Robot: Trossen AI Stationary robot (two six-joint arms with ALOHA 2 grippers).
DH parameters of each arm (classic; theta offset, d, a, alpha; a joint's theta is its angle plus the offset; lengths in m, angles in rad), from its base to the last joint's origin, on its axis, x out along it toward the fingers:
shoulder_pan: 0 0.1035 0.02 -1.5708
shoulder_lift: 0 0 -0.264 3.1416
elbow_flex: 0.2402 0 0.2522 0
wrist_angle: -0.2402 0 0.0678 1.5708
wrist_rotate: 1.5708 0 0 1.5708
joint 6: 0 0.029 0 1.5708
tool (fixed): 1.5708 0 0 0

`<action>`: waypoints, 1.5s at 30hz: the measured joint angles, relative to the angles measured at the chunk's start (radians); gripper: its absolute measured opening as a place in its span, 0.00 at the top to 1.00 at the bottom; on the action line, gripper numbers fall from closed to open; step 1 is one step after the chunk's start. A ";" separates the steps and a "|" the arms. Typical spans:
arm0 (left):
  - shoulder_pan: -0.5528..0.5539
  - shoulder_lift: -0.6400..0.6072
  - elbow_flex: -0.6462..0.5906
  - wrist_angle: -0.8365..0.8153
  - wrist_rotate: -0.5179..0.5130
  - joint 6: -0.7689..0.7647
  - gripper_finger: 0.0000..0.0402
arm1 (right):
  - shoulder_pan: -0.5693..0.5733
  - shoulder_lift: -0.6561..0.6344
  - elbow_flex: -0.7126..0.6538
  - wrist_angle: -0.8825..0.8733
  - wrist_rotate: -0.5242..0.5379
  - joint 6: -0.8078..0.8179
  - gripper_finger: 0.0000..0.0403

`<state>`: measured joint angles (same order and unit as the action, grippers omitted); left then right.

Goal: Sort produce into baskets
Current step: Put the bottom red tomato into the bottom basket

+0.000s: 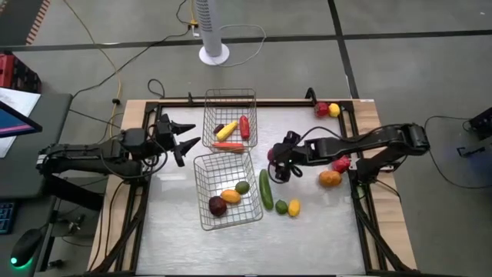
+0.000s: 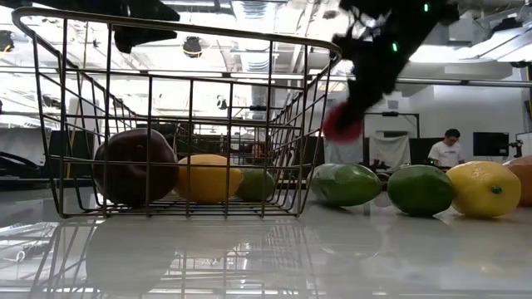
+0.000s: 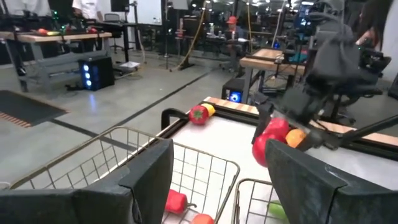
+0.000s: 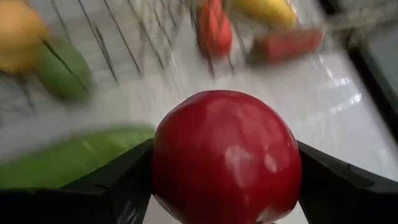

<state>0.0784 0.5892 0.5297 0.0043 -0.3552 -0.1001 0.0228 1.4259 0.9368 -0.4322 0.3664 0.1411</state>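
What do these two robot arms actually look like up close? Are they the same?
They look alike: both arms are black, built of slim jointed segments with dark cables running along them. The left gripper ends in two pointed, wedge-shaped black fingers, broad and flat seen from its wrist. The right gripper has the same dark fingers. A small green light shows on the right arm in the low view.

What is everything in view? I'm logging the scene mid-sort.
far basket: 1, silver wire, mid-table
near basket: 1, silver wire, mid-table
far-basket produce: 4; yellow, two red, dark
near-basket produce: 3; purple, yellow, green
cucumber: 1, green, right of near basket
lime, lemon: beside cucumber
loose fruit: 2; orange, red; under right arm
corner pair: red, yellow; far right corner
apple: 1, red, held off the table
fan base: white, floor
left gripper: open, left of baskets
right gripper: grips apple
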 joint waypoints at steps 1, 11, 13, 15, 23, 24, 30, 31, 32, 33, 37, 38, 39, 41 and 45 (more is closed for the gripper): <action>0.000 0.000 0.000 0.002 0.000 0.000 0.40 | 0.006 -0.008 0.006 0.021 0.000 -0.007 0.13; 0.000 0.000 0.000 0.004 0.001 -0.009 0.40 | 0.054 -0.053 0.008 0.296 -0.003 -0.143 0.12; 0.000 -0.001 0.000 0.018 0.001 -0.009 0.40 | 0.023 -0.048 0.008 0.364 -0.023 -0.166 0.12; 0.000 -0.001 0.000 0.018 0.003 -0.007 0.40 | -0.016 -0.040 0.009 0.407 -0.076 -0.174 0.12; 0.000 -0.001 0.000 0.013 0.003 0.022 0.40 | -0.095 -0.031 0.009 0.479 -0.224 -0.157 0.12; 0.000 -0.001 0.000 0.013 0.003 0.027 0.40 | -0.091 -0.031 0.009 0.492 -0.253 -0.143 0.12; 0.000 0.000 0.000 0.023 -0.003 0.028 0.40 | -0.033 0.010 0.054 0.512 -0.293 -0.108 0.12; 0.000 0.000 0.000 0.029 -0.009 0.028 0.40 | -0.022 0.021 0.080 0.521 -0.293 -0.108 0.12; 0.000 0.000 0.000 0.038 -0.015 0.028 0.40 | -0.011 0.025 0.098 0.521 -0.293 -0.107 0.12; 0.000 0.003 0.000 0.049 -0.019 0.026 0.40 | -0.001 0.031 0.111 0.507 -0.293 -0.107 0.12; -0.002 0.015 0.001 0.066 -0.007 0.008 0.40 | 0.035 0.075 0.189 0.478 -0.296 -0.094 0.12; -0.002 0.014 0.002 0.067 0.005 0.008 0.40 | 0.041 0.087 0.205 0.474 -0.299 -0.086 0.12; -0.002 0.013 0.002 0.058 0.010 0.009 0.40 | 0.047 0.099 0.222 0.486 -0.307 -0.081 0.12; -0.005 0.020 0.001 0.064 0.013 0.009 0.40 | 0.060 0.110 0.236 0.445 -0.320 -0.081 0.12; -0.005 0.020 0.001 0.057 0.015 0.014 0.40 | 0.090 0.158 0.262 0.424 -0.337 -0.111 0.12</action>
<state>0.0734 0.6089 0.5306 0.0618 -0.3400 -0.0859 0.1126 1.5839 1.1987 -0.0084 0.0294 0.0300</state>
